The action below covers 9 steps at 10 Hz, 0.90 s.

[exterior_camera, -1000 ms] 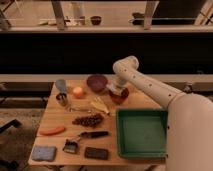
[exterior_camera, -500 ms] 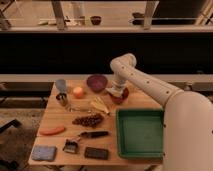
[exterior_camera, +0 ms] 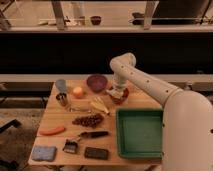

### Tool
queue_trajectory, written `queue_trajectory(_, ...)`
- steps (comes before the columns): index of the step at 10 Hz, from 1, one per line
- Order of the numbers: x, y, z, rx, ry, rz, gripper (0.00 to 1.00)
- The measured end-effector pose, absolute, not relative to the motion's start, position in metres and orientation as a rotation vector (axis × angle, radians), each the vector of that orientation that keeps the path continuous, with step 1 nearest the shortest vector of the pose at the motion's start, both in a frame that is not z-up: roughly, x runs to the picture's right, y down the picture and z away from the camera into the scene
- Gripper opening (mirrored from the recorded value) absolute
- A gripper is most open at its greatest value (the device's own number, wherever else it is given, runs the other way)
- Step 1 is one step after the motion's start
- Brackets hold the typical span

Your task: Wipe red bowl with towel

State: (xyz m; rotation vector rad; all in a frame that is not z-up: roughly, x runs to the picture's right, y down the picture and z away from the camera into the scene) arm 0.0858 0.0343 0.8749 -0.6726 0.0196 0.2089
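Note:
The red bowl sits on the wooden table, right of centre near the far edge. My gripper reaches down from the white arm into the left side of the bowl. It is shut on a white towel, which is pressed against the bowl's rim and inside. Most of the bowl is hidden by the gripper and towel.
A purple bowl stands just left of the red bowl. An orange, a blue cup, a metal cup, a banana, grapes, a carrot, a brush, a blue sponge and a green tray share the table.
The gripper and towel have shifted slightly left over the red bowl. The bowl and other objects stayed in place.

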Motion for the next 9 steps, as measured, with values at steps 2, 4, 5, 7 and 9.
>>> queue_trajectory(2, 0.092, 0.035, 0.874, -0.682, 0.035, 0.222, 0.0)
queue_trajectory(4, 0.102, 0.036, 0.875, -0.687, 0.061, 0.239, 0.0)
queue_trajectory(5, 0.106, 0.035, 0.876, -0.687, 0.075, 0.246, 0.0)
queue_trajectory(7, 0.111, 0.035, 0.878, -0.691, 0.098, 0.255, 0.0)
queue_trajectory(9, 0.122, 0.034, 0.882, -0.689, 0.128, 0.269, 0.0)
